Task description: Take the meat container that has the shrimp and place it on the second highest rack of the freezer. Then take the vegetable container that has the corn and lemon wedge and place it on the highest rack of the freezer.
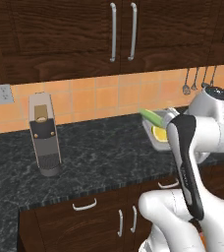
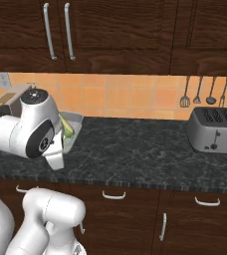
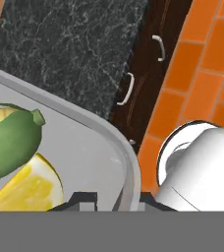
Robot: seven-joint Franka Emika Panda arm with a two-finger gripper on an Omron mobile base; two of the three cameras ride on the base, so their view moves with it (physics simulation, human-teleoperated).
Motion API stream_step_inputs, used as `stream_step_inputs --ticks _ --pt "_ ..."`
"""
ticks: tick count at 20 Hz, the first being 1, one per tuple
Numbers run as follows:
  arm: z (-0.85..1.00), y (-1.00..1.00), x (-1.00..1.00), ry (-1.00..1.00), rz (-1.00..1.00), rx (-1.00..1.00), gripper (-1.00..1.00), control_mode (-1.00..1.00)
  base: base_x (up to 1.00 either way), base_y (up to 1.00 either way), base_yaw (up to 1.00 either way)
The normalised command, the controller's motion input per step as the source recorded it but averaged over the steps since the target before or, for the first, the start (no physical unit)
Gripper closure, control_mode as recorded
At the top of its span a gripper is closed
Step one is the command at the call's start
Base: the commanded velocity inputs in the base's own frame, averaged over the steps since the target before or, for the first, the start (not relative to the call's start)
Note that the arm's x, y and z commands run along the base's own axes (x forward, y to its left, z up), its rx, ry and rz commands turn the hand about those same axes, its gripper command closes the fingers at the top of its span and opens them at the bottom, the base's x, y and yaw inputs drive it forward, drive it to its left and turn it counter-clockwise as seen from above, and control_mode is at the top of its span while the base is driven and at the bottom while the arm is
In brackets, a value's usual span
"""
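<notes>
Claw (image 3: 118, 198) clamped on the grey tray's (image 3: 126, 167) rim, lemon wedge (image 3: 30, 184) and corn (image 3: 8, 142) beside it.

Even, shadowless rendered light, dim dark-wood cabinets (image 1: 60, 29) against brighter orange tiles (image 2: 135, 97), soft sheen on steel handles (image 1: 122, 32), coarse pixelation, hand view slightly blurred.

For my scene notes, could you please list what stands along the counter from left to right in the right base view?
Grey tray holding the green-husked corn → bare dark marble counter → silver four-slot toaster.
</notes>
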Motion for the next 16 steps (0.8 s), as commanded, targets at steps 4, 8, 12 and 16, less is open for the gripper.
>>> stream_step_inputs --ticks 4,8,12,16 --pt "0.35 -0.13 -0.87 0.08 -0.01 0.0 1.0 -1.0 0.0 0.0 0.0" --pt "0.0 0.0 -0.67 0.14 -0.01 -0.05 1.0 -1.0 0.0 0.0 0.0" --pt "0.0 0.0 0.0 0.0 0.0 0.0 1.0 1.0 -0.82 -0.17 -0.31" --pt "0.0 0.0 0.0 0.0 0.0 0.0 1.0 1.0 -0.51 -0.31 -0.69"
